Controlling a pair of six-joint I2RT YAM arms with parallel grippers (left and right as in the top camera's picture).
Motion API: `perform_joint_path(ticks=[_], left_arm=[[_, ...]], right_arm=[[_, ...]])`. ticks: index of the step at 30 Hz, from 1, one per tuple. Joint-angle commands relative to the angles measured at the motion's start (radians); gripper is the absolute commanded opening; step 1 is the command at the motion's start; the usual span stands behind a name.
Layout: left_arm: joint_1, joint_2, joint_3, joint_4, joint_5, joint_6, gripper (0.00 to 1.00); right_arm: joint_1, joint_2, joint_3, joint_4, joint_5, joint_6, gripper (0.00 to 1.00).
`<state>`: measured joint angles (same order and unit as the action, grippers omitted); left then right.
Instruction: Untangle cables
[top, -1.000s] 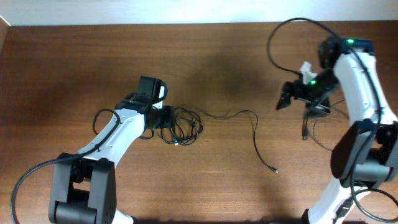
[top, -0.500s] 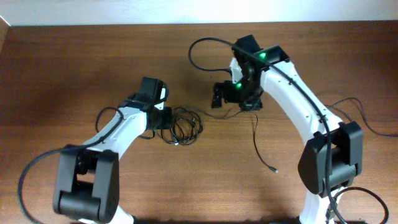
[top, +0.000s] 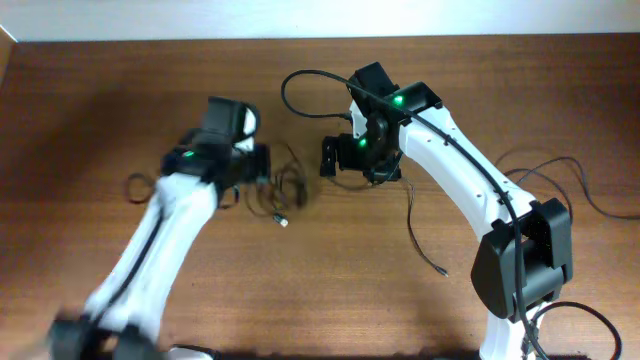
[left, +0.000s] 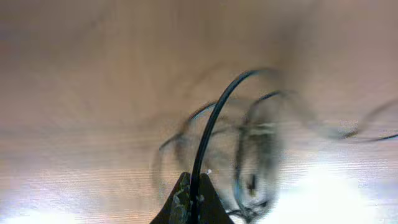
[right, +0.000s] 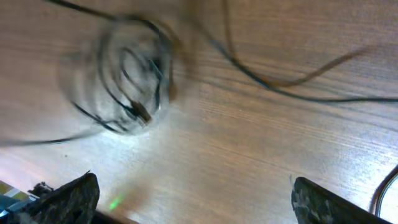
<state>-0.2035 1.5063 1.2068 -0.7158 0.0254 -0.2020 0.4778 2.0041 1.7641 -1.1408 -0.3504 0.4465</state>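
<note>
Left to right: we see the left gripper (left: 194, 190) pinched shut on one strand of the cables (top: 288, 188). Their blurred tangle is being pulled up off the table (top: 100, 100) just beyond its tips. The right gripper (right: 196, 205) hangs wide open and empty, just right of the tangle.

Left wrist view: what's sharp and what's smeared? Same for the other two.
Left wrist: only the cable pinched in the left fingers is crisp; the tangle behind is smeared, with glare on the table. Right wrist: table fairly sharp, tangle smeared. Overhead: left arm motion-smeared, right arm sharp.
</note>
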Motion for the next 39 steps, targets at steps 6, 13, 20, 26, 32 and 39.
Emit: perform_joint_path(ticks=[6, 13, 20, 26, 32, 39], left_arm=[[0.003, -0.558, 0.106, 0.141, -0.008, 0.005, 0.00], [0.003, -0.650, 0.106, 0.069, -0.128, -0.023, 0.00], [0.003, -0.508, 0.106, 0.114, -0.042, -0.153, 0.00], [0.003, -0.518, 0.122, 0.307, 0.052, -0.153, 0.00], [0.003, -0.591, 0.124, 0.481, 0.057, -0.153, 0.00], [0.003, -0.597, 0.124, 0.506, 0.057, -0.153, 0.00]], right_arm=[[0.006, 0.000, 0.001, -0.007, -0.005, 0.007, 0.99], [0.006, 0.000, 0.001, -0.016, -0.005, 0.008, 0.99], [0.026, 0.000, 0.001, -0.079, -0.193, 0.004, 0.99], [0.138, 0.002, 0.001, 0.027, -0.188, 0.206, 0.86], [0.211, 0.041, 0.001, 0.142, -0.192, 0.392, 0.87], [0.288, 0.216, 0.001, 0.294, -0.188, 0.479, 0.77]])
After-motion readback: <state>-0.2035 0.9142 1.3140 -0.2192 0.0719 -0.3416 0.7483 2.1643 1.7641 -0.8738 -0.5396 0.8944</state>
